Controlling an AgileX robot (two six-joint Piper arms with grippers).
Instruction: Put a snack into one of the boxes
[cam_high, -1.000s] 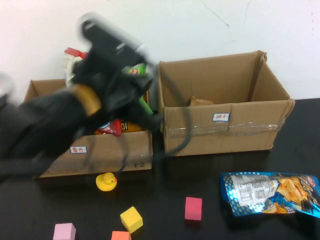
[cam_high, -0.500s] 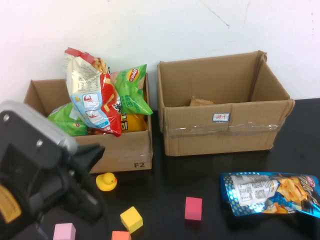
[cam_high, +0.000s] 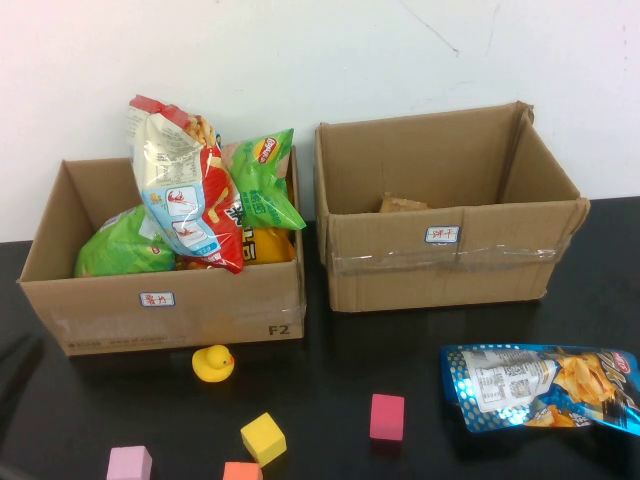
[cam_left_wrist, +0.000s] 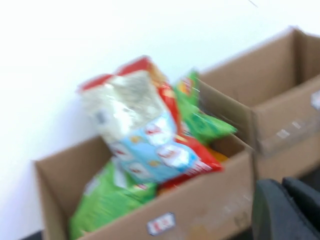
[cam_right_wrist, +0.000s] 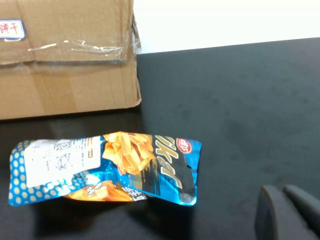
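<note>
Black tabletop, white wall behind. Left box (cam_high: 165, 300) looked stuffed; the red chip bag (cam_high: 180, 195) stood upright in it. Blue snack pouch (cam_high: 540, 388) lay lower right, probably next. Left gripper (cam_left_wrist: 287, 210) and right gripper (cam_right_wrist: 285, 212) looked pinched together, holding nothing.

High view: looked down from above the robot's side, facing the left box (cam_high: 165, 300) and the wall.
Left wrist view: sat close, facing the left box (cam_left_wrist: 200, 210).
Right wrist view: looked down, away from the left box.
Shared: the right box.
</note>
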